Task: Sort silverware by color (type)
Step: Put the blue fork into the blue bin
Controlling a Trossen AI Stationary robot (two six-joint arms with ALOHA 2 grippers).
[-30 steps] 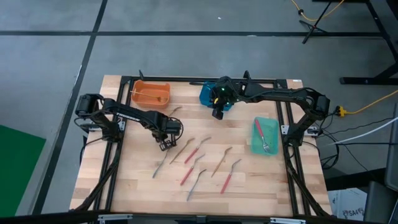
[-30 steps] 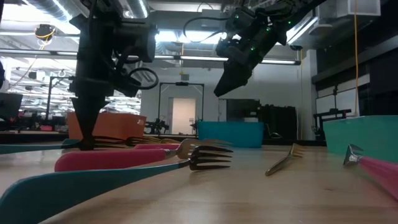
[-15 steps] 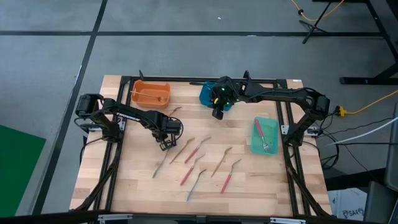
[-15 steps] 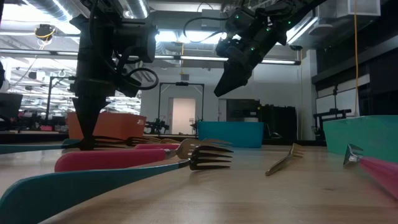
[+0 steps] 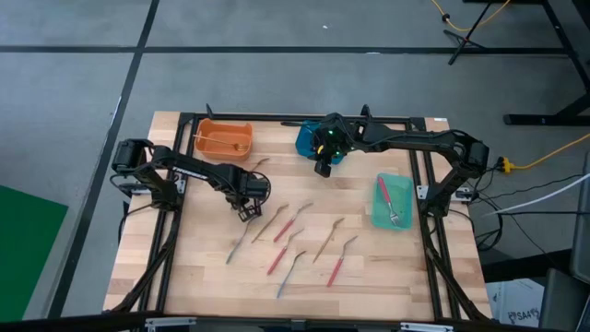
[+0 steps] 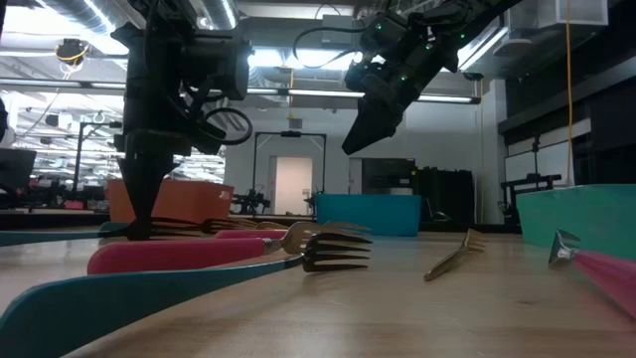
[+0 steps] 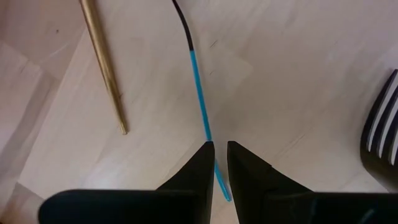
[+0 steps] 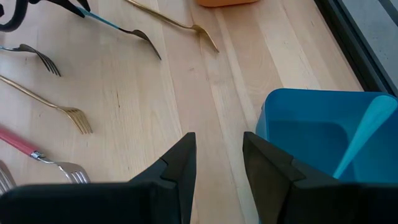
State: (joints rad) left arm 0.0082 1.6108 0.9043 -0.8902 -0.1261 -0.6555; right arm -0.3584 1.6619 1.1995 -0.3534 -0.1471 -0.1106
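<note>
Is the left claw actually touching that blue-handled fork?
Not touching. The left wrist view shows the left claw with its fingers closed narrowly above the blue-handled fork, the handle's tip showing between them.

Left pincer [image 7: 217, 149] above blue-handled utensil [image 7: 200, 93]

This looks like a robotics lab or industrial workshop. A wooden bench [image 5: 369, 277] in a black metal frame stands on a grey concrete floor [image 5: 277, 83] marked with dark lines, a yellow cable [image 5: 544, 157] trailing beside it. Beyond the bench run exposed ceiling ducts [image 6: 60, 70], strip lights [image 6: 298, 91], a doorway [image 6: 291, 184] and, dimly, what may be equipment racks [image 6: 437, 199].
</note>
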